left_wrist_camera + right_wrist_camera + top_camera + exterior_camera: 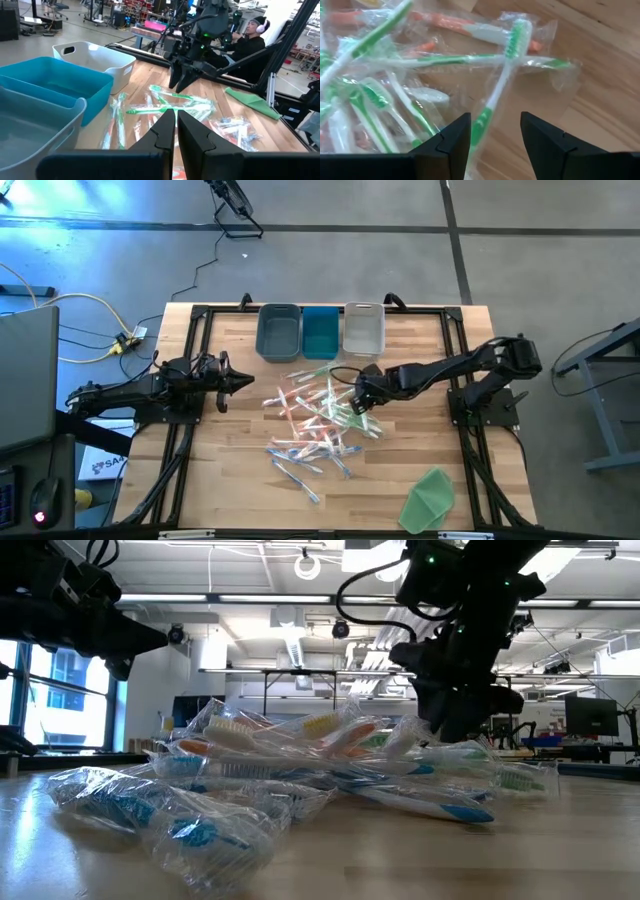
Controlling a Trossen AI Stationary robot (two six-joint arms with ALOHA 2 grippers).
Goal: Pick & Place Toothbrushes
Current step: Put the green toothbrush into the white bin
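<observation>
Toothbrushes [318, 418] lie heaped mid-frame; my right gripper [357, 402] hangs over them, fingers apart, my left gripper [243, 381] pinched together mid-left.

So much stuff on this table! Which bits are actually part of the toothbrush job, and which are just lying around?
Part of the job:
- the wrapped toothbrushes, piled mid-table
- the right gripper, open over the pile
- the left gripper, shut, waiting at the left
- probably the three bins

Just lying about:
- the green cloth near the front edge
</observation>
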